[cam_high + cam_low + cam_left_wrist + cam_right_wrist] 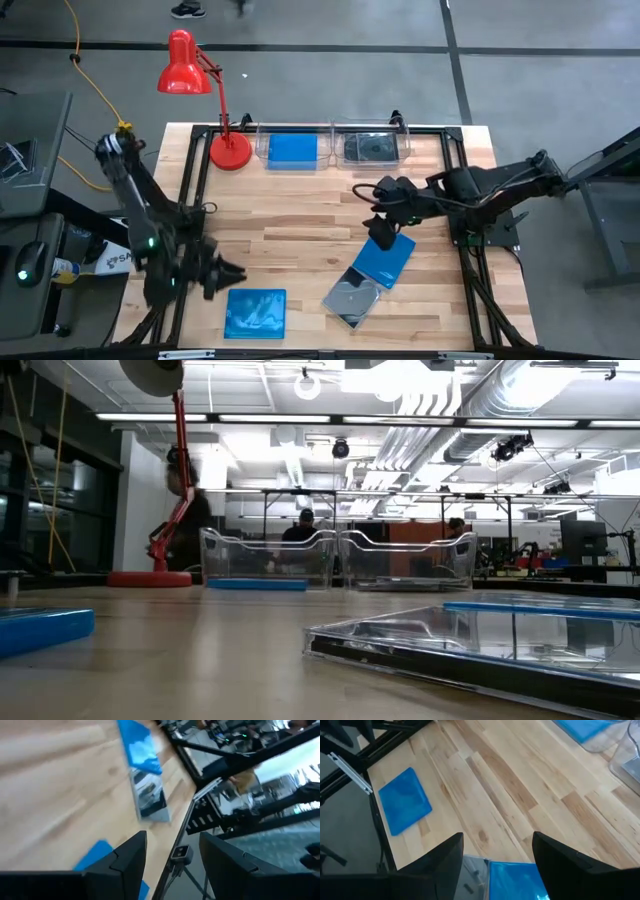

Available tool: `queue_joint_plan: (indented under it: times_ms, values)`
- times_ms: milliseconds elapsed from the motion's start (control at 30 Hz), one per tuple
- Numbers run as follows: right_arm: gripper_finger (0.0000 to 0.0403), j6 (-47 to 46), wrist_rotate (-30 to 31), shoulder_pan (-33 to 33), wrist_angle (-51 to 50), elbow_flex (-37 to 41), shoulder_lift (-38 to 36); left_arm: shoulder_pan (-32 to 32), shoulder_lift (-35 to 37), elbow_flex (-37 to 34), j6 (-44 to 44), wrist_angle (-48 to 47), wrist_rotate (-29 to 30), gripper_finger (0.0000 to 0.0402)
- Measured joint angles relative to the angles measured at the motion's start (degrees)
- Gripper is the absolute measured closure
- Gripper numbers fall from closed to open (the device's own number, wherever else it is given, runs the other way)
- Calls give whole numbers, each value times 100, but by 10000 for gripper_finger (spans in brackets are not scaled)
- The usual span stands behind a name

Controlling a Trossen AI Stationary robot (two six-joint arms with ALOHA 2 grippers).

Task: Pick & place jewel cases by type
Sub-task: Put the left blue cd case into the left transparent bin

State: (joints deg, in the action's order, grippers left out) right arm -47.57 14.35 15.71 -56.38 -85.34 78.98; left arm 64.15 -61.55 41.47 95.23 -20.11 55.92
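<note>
Blue plastic marks three of the jewel cases in sight: one lies flat in the left clear bin (292, 148) at the far edge of the counter (300, 215), one blue case (256, 312) sits alone near the front edge by the left arm, and a third blue case (388, 260) rests tilted near the front right, its lower corner overlapping a smoky clear case (352, 298) just beside it. Another dark case (368, 148) already lies in the right clear bin (372, 145). So the sort looks partly done, with one of each kind binned and three cases visible out on the wood. The right gripper (381, 231) hovers over the upper corner of the tilted blue case, its jaws standing wide with nothing between them; its own wrist camera looks down on that blue case between the two fingers. The left gripper (228, 271) is moving well above the front left of the counter, close to the lone blue case, its jaws likewise wide and empty. The step in hand seems to be the approach for picking the overlapping blue case. The next move would call for descending squarely onto an edge of that thin case and closing without dragging the smoky one beneath, then carrying it to the bin with the blue case. A red desk lamp (190, 70) stands at the far left corner.
</note>
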Motion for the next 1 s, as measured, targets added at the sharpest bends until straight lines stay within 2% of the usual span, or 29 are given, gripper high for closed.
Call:
queue_joint_plan:
  times_ms: [100,233,367,533,633,800,900,1000]
  values:
    - [183,0,45,82,2,0,1,157,-881,287,868,-70,-21,220]
    - [183,-68,87,222,9,0,2,148,-1710,755,1142,21,-620,220]
    - [183,-139,276,426,49,0,2,150,-2205,1121,1153,-22,-590,220]
    - [183,-167,598,658,50,-2,4,150,-2496,1438,714,63,-618,220]
    - [183,-423,774,748,74,-2,4,148,-2559,1513,-78,529,-910,220]
    - [183,-817,817,856,261,-9,7,150,-2571,1509,-1332,1158,-1013,220]
    - [183,-1088,937,932,501,-9,9,266,-2528,1509,-926,1092,-1543,220]
    - [183,-1256,1180,1026,832,-9,9,604,-2508,1511,-72,619,-1667,220]
